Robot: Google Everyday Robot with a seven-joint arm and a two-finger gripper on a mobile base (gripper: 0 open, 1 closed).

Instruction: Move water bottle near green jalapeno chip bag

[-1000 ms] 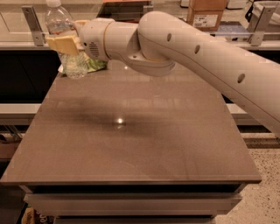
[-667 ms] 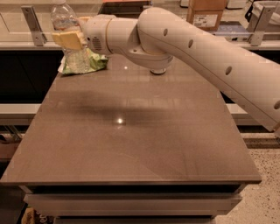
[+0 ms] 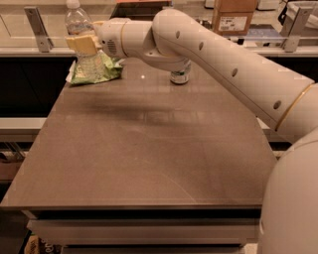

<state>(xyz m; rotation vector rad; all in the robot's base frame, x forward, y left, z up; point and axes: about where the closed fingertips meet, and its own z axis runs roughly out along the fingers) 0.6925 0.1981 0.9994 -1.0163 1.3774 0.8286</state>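
At the far left, a metal bracket stands on the ledge behind the table. Just to the right of it is the water bottle, upright, at the back left corner of the table. Its white cap reaches the top edge of the view. My gripper is at the middle of the bottle, and my fingers are closed on it: one yellowish pad lies across the front of the bottle, and the other finger is hidden behind. The lower part of the bottle shows right in front of the green jalapeno chip bag, which lies crumpled on the table below my fingers and spreads a little to the right of them. I cannot tell if the bottle's bottom rests on the table or on the bag. My arm goes from the gripper to the right side. Behind it, a soda can stands on the table, partly hidden. Further right, a cardboard box is on the back ledge
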